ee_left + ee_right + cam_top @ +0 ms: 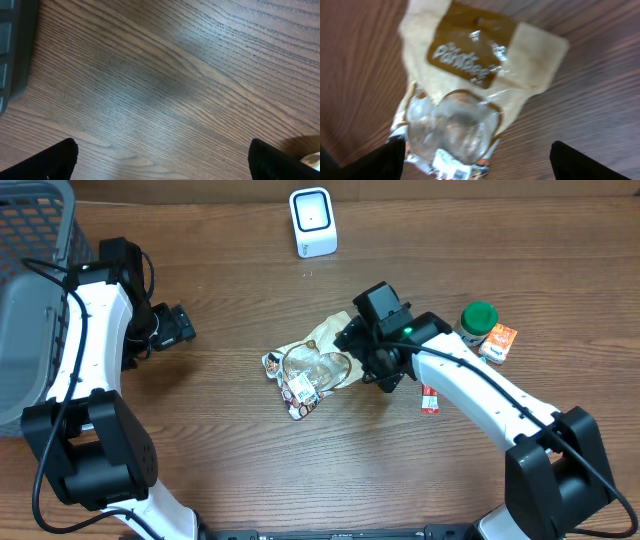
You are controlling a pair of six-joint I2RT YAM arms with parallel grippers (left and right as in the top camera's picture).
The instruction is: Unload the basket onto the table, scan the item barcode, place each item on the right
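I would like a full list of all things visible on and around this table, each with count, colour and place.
snack bag: one, beige and brown, clear window, table centre
scanner: one, white, far edge
jar: one, green lid, right side
small box: one, orange, beside the jar
sachet: one, red, right of the bag
basket: one, grey, far left corner
table: one, brown wood
left gripper: black, open, over bare table
right gripper: black, open, over the snack bag

The left arm (95, 330) is seen bent at the left side, and the left gripper (180, 328) is pointed toward the middle with its jaws spread wide. The right arm (480, 385) is stretched inward from the lower right; the right gripper (362, 358) is angled downward, jaws held well apart.
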